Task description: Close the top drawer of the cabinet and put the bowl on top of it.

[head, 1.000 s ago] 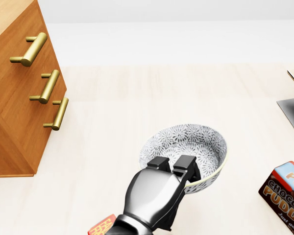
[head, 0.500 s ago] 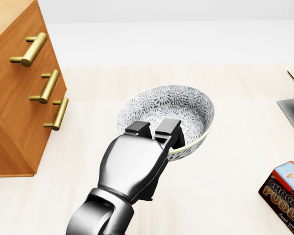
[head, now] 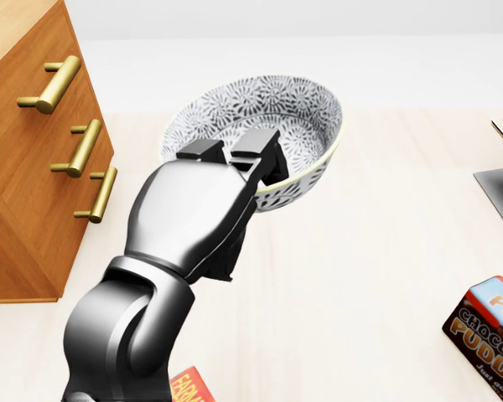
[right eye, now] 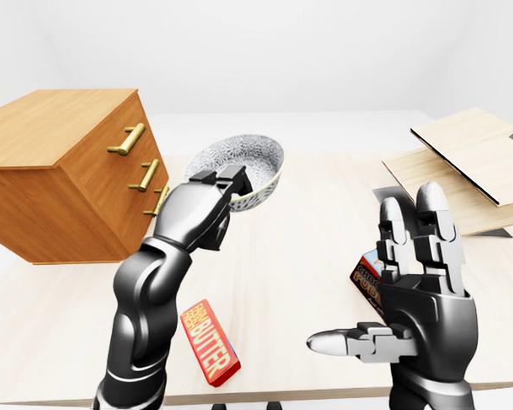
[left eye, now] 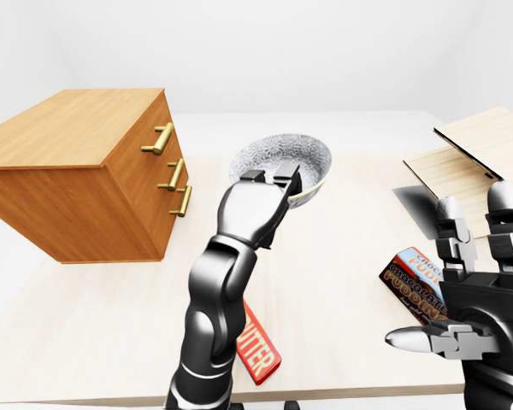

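Bowl [head: 293, 105] clamped in left hand [head: 197, 209], near cabinet [head: 33, 184]; right hand [right eye: 423, 307] splayed by pudding box [head: 486, 331].

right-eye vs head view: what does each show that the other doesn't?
Right-eye only: the open right hand, the top face of the cabinet, the wooden boards, and the whole butter box; the head view catches just a corner of it.
Head view only: no extra object, just a closer look at the fingers of the left hand hooked over the rim of the bowl.
Both: left hand shut on the patterned bowl, the cabinet's three brass handles, the pudding box.
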Controlling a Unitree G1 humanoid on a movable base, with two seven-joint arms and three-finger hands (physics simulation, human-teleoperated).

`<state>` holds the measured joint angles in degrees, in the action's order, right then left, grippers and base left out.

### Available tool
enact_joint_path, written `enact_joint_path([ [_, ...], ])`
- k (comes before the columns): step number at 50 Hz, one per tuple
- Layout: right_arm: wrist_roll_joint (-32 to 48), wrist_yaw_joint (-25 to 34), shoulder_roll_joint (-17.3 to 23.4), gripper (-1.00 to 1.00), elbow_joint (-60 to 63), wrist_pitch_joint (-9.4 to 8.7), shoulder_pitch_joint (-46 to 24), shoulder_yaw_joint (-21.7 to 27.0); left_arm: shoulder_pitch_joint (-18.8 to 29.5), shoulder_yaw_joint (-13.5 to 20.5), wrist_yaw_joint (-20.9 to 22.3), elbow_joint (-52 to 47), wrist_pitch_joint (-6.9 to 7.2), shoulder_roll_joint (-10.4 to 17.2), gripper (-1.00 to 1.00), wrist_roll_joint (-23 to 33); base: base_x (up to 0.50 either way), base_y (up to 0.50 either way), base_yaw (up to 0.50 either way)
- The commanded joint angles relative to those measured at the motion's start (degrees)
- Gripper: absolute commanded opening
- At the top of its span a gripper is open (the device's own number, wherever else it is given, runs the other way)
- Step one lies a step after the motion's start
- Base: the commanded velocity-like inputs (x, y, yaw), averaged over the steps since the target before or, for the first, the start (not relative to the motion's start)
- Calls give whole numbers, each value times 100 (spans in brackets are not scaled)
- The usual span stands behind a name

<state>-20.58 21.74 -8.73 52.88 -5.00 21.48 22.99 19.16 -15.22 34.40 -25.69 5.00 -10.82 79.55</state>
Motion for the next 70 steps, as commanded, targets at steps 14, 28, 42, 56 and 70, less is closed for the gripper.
enact_joint_path([
  [14, 160, -5, 0, 100, -54, 0, 91, -222, 1477, 858, 535, 0, 0, 524, -100, -478, 0, 0, 0],
  [28, 297, -19, 15, 100, -138, 0, 169, -439, 2406, 1275, 560, 25, 0, 1067, -100, -515, 0, 0, 0],
  [42, 352, -63, 60, 100, -211, 0, 184, -533, 3036, 1663, 560, 247, 0, 1689, -100, -936, 0, 0, 0],
  [56, 411, -109, 95, 100, -274, 0, 160, -607, 3323, 2106, 560, 644, 0, 2565, -100, -1680, 0, 0, 0],
  [70, 468, -171, 143, 100, -344, 0, 152, -692, 3344, 2204, 255, 839, 0, 3046, -100, -2089, 0, 0, 0],
])
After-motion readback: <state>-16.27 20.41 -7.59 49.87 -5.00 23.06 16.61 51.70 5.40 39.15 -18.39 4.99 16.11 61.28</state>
